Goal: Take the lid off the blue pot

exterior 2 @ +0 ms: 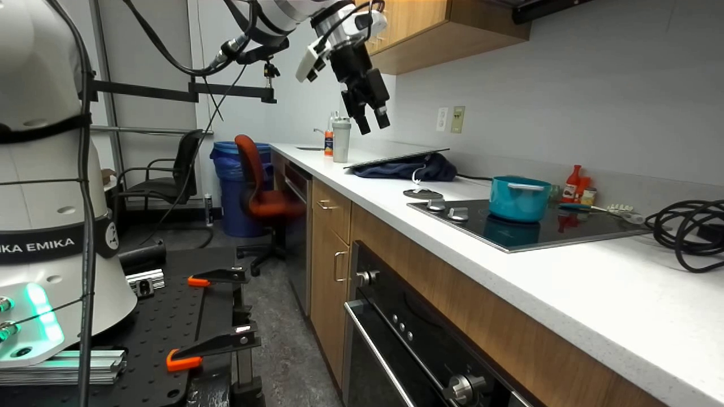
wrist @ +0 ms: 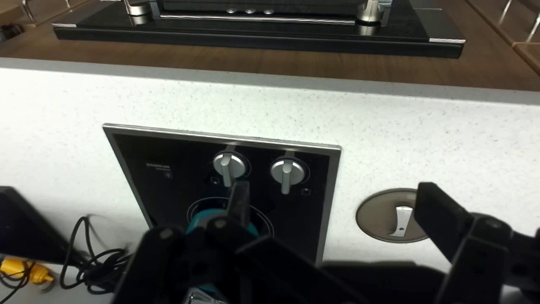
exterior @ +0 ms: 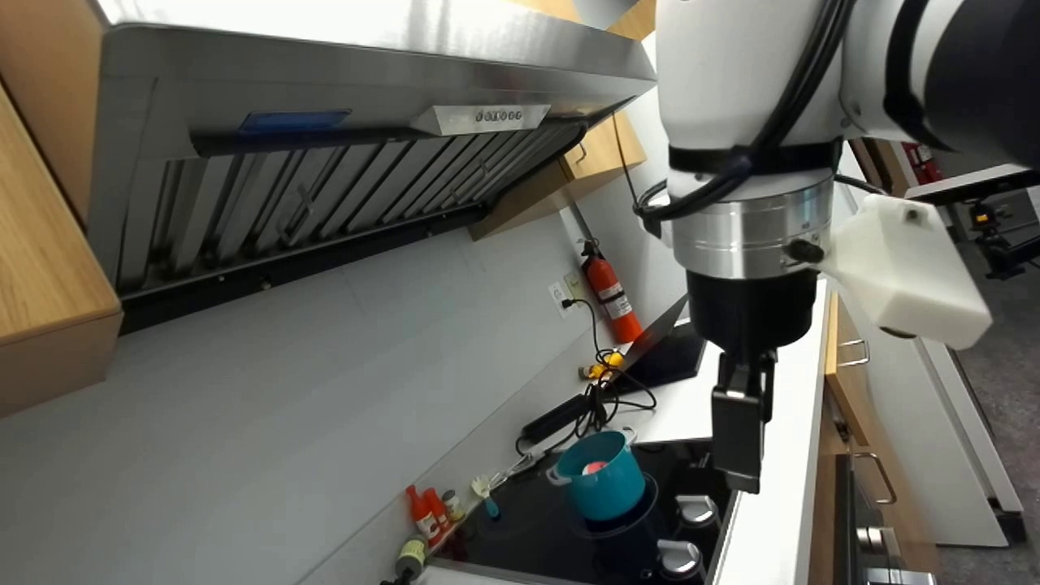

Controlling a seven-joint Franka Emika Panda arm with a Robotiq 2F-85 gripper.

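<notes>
Blue pot (exterior: 609, 491), cylindrical, pale handles (exterior 2: 526, 186) at the rim: is standing upright and uncovered on the black cooktop (wrist: 303, 223), containing a reddish item (exterior: 595, 468) too small to identify.

Lid (wrist: 376, 219), round, dark, with a pale grip bar (wrist: 403, 217): is lying on the white counter (wrist: 422, 139), just beside the cooktop and apart from the pot.

Gripper (exterior 2: 374, 125), black: is hanging above the counter, well apart from pot and lid; its jaws are standing wide apart, released. In the wrist view it is hiding much of the pot and part of the lid's edge.

Robot arm (exterior: 723, 81), white: is bearing the gripper from above in both exterior views.

Knobs (wrist: 287, 171), two, silver: are sitting near one edge of the cooktop.

Bottles (exterior 2: 570, 186), two, red: are standing near the cooktop, next to a small jar (exterior 2: 589, 196).

Utensil (exterior 2: 576, 207), teal-handled: is lying near the bottles.

Cloth (exterior 2: 435, 168), dark blue: is lying on the counter near the lid, a tall pale cup (exterior 2: 341, 141) standing farther along.

Fire extinguisher (exterior: 609, 292), red: is showing in an exterior view.
</notes>
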